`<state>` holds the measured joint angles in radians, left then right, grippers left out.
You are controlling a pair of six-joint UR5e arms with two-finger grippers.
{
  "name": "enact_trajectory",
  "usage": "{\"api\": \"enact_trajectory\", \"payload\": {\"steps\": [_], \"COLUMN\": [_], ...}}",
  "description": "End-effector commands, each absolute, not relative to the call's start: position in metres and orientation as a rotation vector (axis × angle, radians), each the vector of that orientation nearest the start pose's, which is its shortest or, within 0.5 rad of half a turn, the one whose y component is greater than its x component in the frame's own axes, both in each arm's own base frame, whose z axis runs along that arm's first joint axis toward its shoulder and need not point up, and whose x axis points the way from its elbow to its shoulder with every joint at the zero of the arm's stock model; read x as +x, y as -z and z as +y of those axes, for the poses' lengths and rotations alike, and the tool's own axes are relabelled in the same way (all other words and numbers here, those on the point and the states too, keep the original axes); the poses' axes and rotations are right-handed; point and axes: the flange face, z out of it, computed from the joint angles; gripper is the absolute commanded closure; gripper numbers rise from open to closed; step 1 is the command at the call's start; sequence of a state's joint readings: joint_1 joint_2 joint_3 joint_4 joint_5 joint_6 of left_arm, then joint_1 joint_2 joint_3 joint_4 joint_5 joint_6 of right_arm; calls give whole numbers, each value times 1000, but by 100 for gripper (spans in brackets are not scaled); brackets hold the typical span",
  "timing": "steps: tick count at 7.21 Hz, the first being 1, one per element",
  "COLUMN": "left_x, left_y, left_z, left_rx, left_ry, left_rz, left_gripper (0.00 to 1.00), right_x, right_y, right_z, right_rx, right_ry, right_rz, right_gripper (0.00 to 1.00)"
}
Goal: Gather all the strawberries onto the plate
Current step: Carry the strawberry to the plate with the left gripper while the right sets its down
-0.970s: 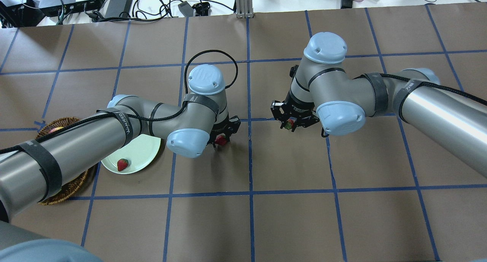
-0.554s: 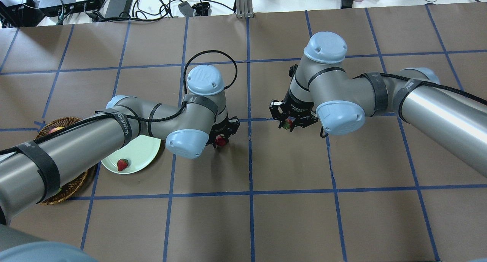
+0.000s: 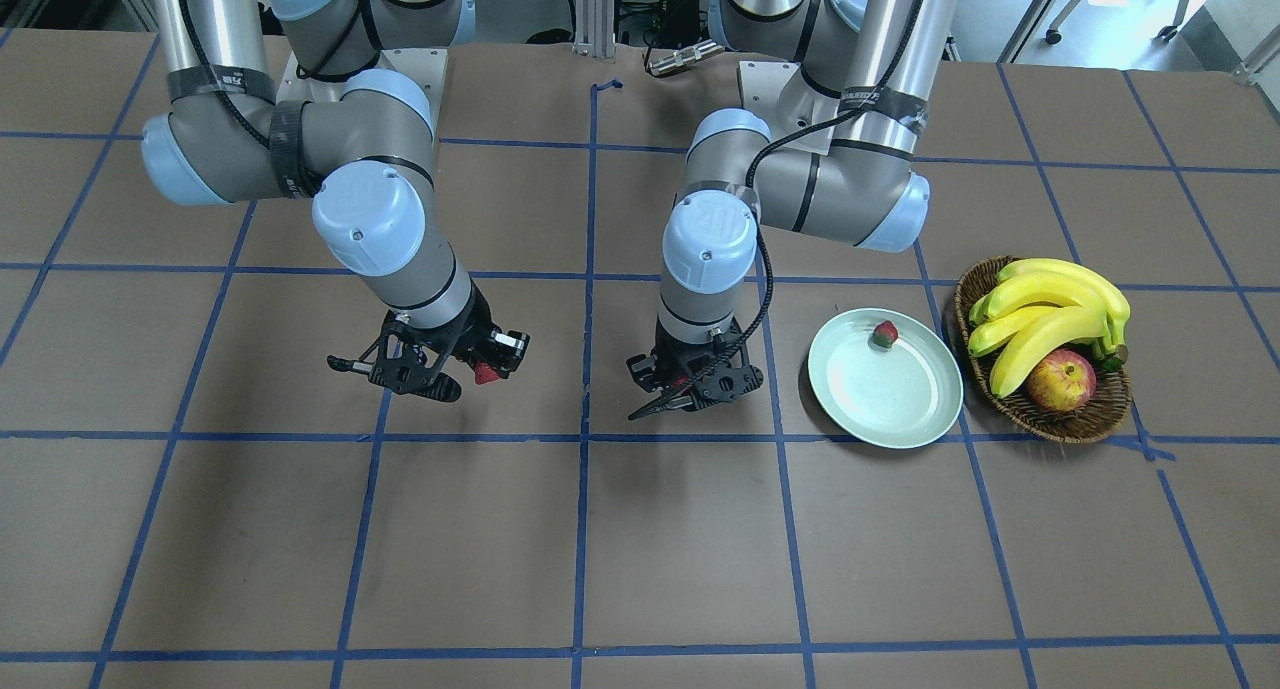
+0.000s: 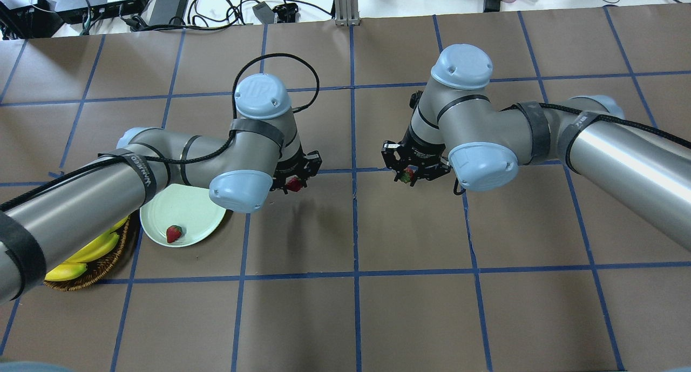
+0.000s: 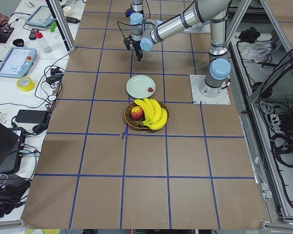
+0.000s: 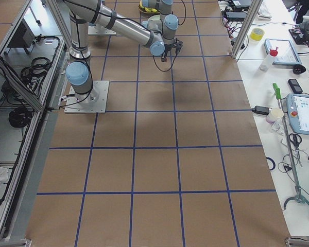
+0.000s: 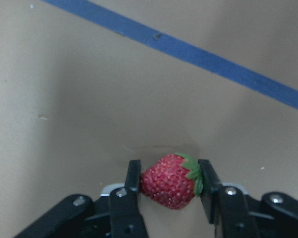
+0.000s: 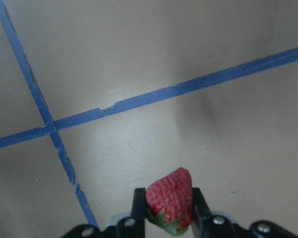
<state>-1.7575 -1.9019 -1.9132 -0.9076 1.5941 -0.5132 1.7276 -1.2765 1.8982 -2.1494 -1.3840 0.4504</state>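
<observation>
1. The left gripper (image 4: pixel 294 182) pinches the first strawberry (image 7: pixel 169 181) between its two fingers, green cap against one finger (image 7: pixel 208 191), over the paper-covered table (image 4: pixel 410 231) and short of a line of blue tape (image 7: pixel 188 52)
2. The right gripper (image 4: pixel 408 173) is clamped on the second strawberry (image 8: pixel 170 201), tip pointing outward and cap toward the palm, held above the table near a crossing of tape lines
3. We find the third strawberry (image 4: pixel 174 234) lying inside the plate (image 4: pixel 189 210), close to its rim and touched by neither arm
4. The plate sits on the robot's left half of the table; the left gripper hangs near it on the centre side, not over it, while the right gripper is well apart, across the middle tape line
5. Just beside the plate, on the side away from both grippers, we see a wicker basket (image 3: pixel 1075 424) holding bananas (image 3: pixel 1050 309) and an apple (image 3: pixel 1060 381)
6. Cables (image 4: pixel 216 5) and power bricks lie beyond the table's far edge
</observation>
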Motion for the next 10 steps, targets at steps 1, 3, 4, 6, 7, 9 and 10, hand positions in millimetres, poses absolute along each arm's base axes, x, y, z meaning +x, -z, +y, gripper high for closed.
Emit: {"api": "enact_trajectory", "payload": {"steps": [1, 3, 4, 6, 7, 9, 10], "left_x": [-162, -84, -58, -14, -8, 0, 0], "left_y": [-243, -250, -245, -227, -213, -207, -204], "left_z": [-518, -522, -520, -511, -502, -500, -498], "left_rx": [-310, -145, -57, 35, 79, 100, 84], "left_ry": [-27, -29, -54, -108, -135, -118, -141], "left_rz": [3089, 3088, 3095, 3114, 3117, 3109, 3113], "left_gripper": [85, 85, 85, 87, 87, 7, 7], "right_x": [259, 332, 370, 412, 422, 421, 418], "right_y": [-236, -229, -214, -180, -175, -178, -187], "right_z": [-505, -497, -491, -480, -475, -476, -475], "right_rx": [455, 418, 366, 356, 364, 364, 363], "right_ry": [-163, -183, -212, -308, -328, -313, -293], "right_rz": [2906, 2903, 2871, 2783, 2769, 2779, 2796], "right_gripper": [100, 100, 100, 96, 84, 19, 0]}}
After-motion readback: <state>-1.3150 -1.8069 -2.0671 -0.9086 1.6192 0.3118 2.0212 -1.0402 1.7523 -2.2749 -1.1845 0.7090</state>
